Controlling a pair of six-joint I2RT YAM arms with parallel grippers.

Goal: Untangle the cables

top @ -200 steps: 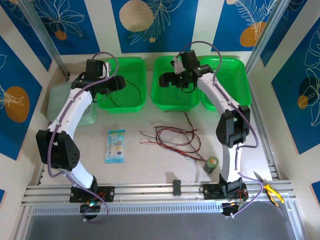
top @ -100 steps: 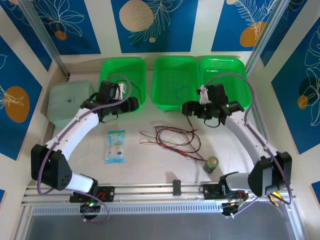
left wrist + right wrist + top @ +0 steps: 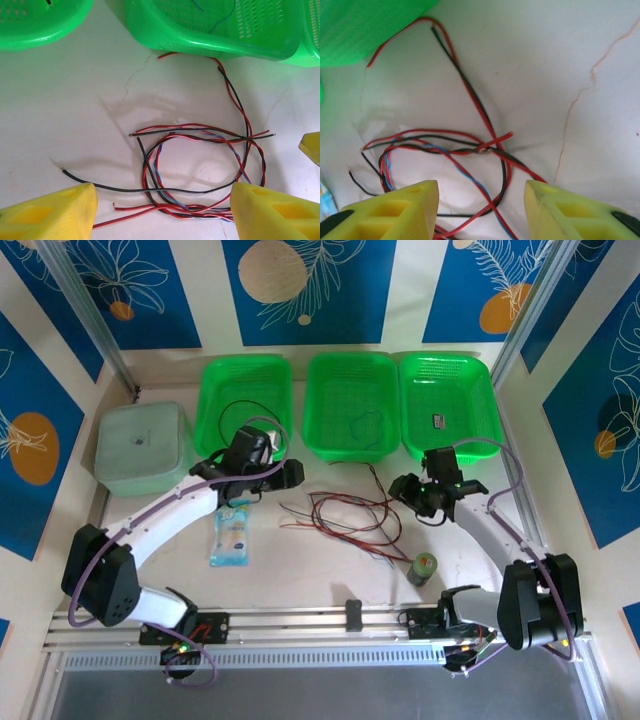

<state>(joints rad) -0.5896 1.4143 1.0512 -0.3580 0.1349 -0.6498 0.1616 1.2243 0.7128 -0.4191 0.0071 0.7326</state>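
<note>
The cables (image 3: 345, 512) lie in a loose tangle of red, black and blue wires mid-table, just in front of the baskets. My left gripper (image 3: 291, 475) hovers at the tangle's left, open and empty. In the left wrist view the cables (image 3: 170, 190) loop between its yellow fingers (image 3: 55, 212). My right gripper (image 3: 401, 487) hangs open at the tangle's upper right. Below it the cables (image 3: 490, 145) cross between its fingers (image 3: 400, 212). A black wire (image 3: 245, 410) lies in the left basket. A blue wire (image 3: 365, 426) lies in the middle one.
Three green baskets (image 3: 290, 390) line the back, their near wall (image 3: 210, 42) just beyond the tangle. A grey-green lidded box (image 3: 140, 445) sits at back left, a blue packet (image 3: 232, 530) under the left arm, a small can (image 3: 424, 567) front right.
Both arms have swung down from over the baskets toward the near side. The two open grippers now flank the tangle on the table. The cables have not moved.
</note>
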